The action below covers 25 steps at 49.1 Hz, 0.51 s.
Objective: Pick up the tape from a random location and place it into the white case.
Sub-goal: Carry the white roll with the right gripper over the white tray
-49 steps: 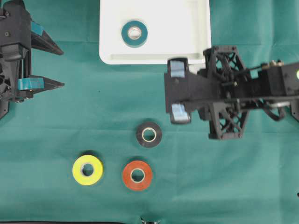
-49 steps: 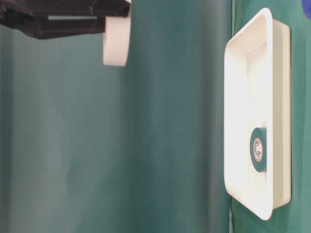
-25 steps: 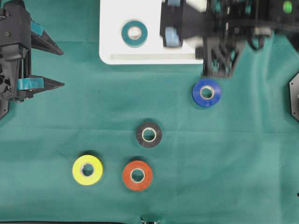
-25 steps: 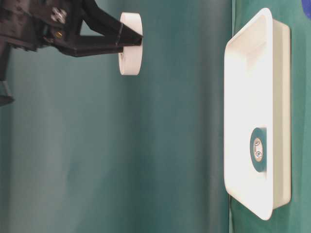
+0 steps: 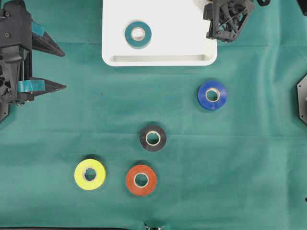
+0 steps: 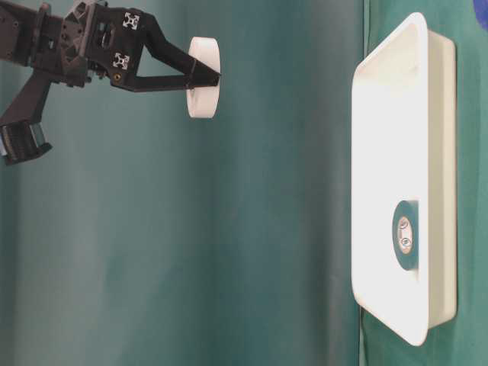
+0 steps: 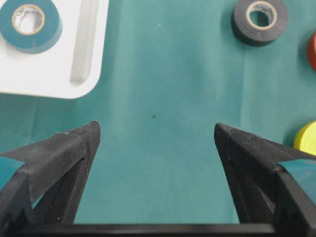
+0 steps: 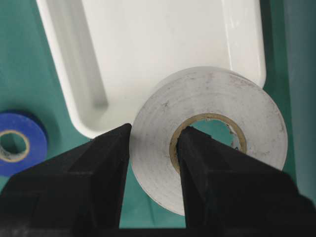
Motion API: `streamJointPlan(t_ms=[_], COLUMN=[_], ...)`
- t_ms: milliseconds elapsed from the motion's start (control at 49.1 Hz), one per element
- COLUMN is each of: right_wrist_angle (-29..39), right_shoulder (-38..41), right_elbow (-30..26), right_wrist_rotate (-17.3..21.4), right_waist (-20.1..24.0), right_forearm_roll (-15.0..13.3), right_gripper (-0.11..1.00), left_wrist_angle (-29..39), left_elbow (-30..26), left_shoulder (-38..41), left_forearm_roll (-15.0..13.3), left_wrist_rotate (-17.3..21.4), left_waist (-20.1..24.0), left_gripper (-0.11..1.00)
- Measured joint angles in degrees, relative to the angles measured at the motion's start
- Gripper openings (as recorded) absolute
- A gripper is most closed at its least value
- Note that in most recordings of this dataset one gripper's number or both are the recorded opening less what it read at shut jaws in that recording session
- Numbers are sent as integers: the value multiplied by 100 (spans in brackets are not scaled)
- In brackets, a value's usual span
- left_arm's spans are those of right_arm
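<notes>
My right gripper (image 8: 155,131) is shut on a white tape roll (image 8: 212,138), one finger through its core and the other outside the wall. In the table-level view the gripper (image 6: 207,74) holds that roll (image 6: 203,77) well off the cloth, apart from the white case (image 6: 404,175). In the right wrist view the roll hangs over a corner of the case (image 8: 163,49). A teal tape (image 5: 138,34) lies inside the case (image 5: 158,61). My left gripper (image 5: 63,69) stands open at the left edge with nothing between its fingers (image 7: 74,148).
On the green cloth lie a blue tape (image 5: 212,95), a black tape (image 5: 153,138), a yellow tape (image 5: 89,174) and a red tape (image 5: 141,180). Part of the right arm (image 5: 228,19) overhangs the case's right end.
The right arm has carried the white tape from mid-table to the case's right end, uncovering the blue tape. The left arm has not moved.
</notes>
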Motion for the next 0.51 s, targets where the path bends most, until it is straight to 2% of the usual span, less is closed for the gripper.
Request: streamJointPlan(t_ms=[244, 509], right_wrist_angle=[-149, -193], right_shoulder=[246, 923], right_elbow=[-176, -940], right_wrist_rotate=[-62, -422], right_waist=[-18, -18], right_forearm_roll=[0, 167], right_gripper=[31, 31], left_wrist_angle=[0, 0], left_elbow=[0, 0], left_shoulder=[0, 0], left_forearm_roll=[0, 0], left_wrist_rotate=[0, 0], left_waist=[0, 0], left_gripper=[100, 100])
